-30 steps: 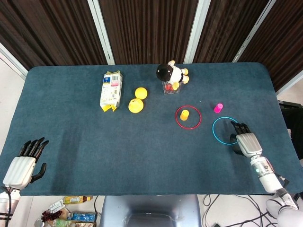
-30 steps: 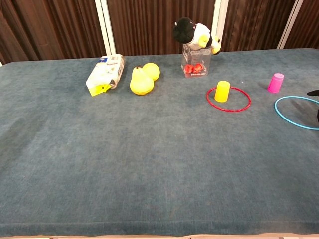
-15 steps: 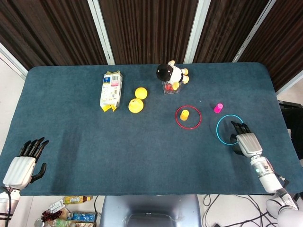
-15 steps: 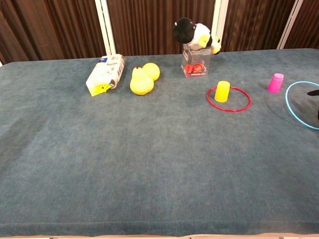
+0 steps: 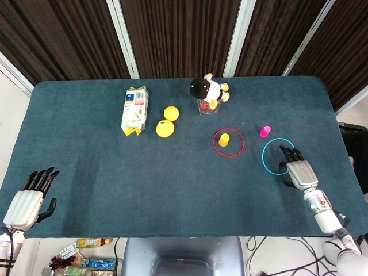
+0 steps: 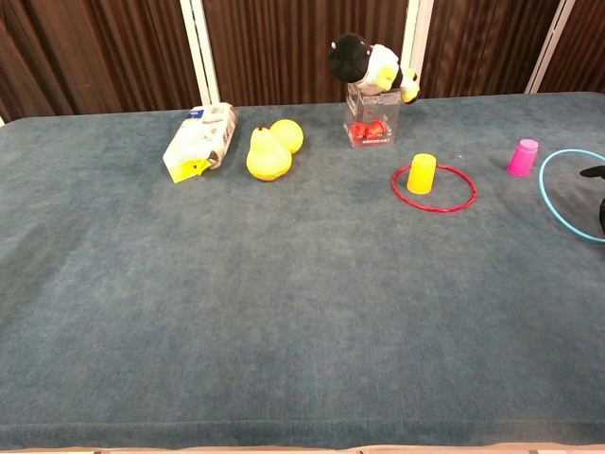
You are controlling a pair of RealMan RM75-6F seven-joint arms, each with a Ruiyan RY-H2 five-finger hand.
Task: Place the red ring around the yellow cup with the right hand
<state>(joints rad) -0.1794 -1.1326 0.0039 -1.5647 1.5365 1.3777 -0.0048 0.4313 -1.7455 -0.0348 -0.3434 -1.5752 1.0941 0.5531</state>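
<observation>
Right hand (image 5: 300,173) low on the tabletop (image 5: 172,184), fingers (image 5: 289,155) stretched forward and reaching into the near side of the blue ring (image 5: 278,156); cannot tell whether grasping the ring or merely touching it, thumb dark beneath the rim. In chest view only dark fingertips (image 6: 596,173) at the frame's right edge, beside the blue ring (image 6: 564,189), which looks tilted up rather than lying flat.

Taking the yellow cup (image 5: 224,139) as landmark: red ring (image 5: 229,142) lying flat around it, cup standing upside down inside, off-centre toward the ring's left side; same in chest view, yellow cup (image 6: 422,174) within the red ring (image 6: 434,187). Right of the cup, pink cup (image 5: 265,131), apart from the blue ring. Right hand further right and nearer the robot than the yellow cup, well apart from the red ring.

Behind the yellow cup, clear box (image 6: 371,121) with red items inside and a plush toy (image 6: 371,61) on top. Left of the cup, yellow pear (image 6: 266,154) and yellow ball (image 6: 287,135) touching, then a lying carton (image 6: 200,141).

Far left and near edge: left hand (image 5: 27,202), released, fingers straight and slightly apart, holding nothing.
</observation>
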